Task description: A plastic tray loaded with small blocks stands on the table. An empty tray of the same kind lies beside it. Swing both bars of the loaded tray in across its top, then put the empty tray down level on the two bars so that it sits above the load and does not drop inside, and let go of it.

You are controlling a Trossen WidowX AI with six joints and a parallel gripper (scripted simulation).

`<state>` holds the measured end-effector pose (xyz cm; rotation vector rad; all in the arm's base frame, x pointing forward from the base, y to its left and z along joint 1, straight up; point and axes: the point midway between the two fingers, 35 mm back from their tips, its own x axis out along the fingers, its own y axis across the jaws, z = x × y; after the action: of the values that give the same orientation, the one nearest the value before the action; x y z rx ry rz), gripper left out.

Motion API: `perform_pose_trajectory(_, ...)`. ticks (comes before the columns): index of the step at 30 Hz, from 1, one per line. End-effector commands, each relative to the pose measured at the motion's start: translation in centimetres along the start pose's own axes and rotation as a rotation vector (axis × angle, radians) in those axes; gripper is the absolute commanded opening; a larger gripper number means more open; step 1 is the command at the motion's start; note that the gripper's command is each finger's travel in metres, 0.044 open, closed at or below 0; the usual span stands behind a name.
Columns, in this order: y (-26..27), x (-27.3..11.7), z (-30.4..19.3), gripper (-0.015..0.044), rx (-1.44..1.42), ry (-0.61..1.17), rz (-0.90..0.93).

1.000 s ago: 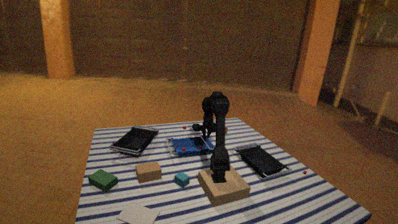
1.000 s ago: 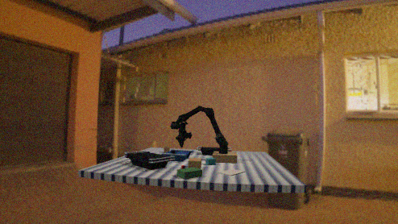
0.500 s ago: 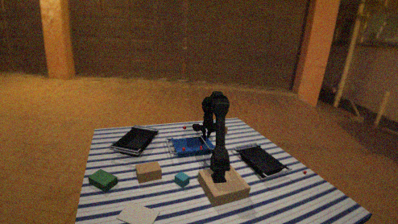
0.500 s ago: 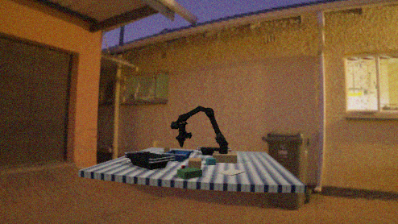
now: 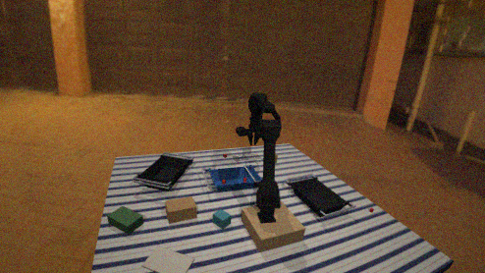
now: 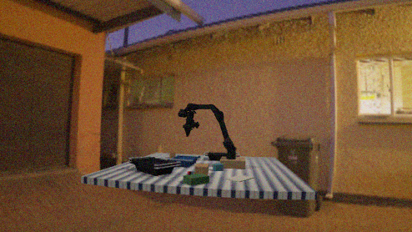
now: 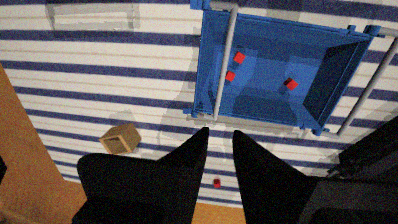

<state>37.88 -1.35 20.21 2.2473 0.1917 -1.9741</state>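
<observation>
The blue loaded tray (image 5: 214,178) (image 7: 205,65) (image 6: 183,158) stands on the striped table in front of the arm. Three small red blocks (image 7: 239,57) (image 7: 230,76) (image 7: 291,84) lie in it. In the wrist view one grey wire bar (image 7: 223,65) lies across the tray's top near its left end. The other bar (image 7: 372,82) hangs out past the right end. My gripper (image 7: 220,134) (image 5: 251,138) (image 6: 188,133) hangs high above the table beside the tray's near edge. Its fingers stand close together with nothing between them. A dark tray (image 5: 318,195) lies to the right of the blue one.
Another dark tray (image 5: 164,170) (image 6: 154,164) lies left of the blue one. A green block (image 5: 126,218) (image 6: 196,179), a tan box (image 5: 181,208), a teal cube (image 5: 222,218) and a white sheet (image 5: 168,261) lie near the front. A small tan box (image 7: 120,138) and a stray red block (image 7: 216,183) lie by the table edge.
</observation>
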Motion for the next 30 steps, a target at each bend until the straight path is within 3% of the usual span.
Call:
perform_pose_trajectory(1,-2.2,2.4,-0.6,0.0088,-0.249,-0.042,-0.020)
perform_pose_trajectory(13,-14.5,7.6,-1.6,0.0088,-1.712,-0.035,-0.094)
perform_pose_trajectory(30,-25.1,11.6,0.3,0.0088,-3.066,0.049,-0.143)
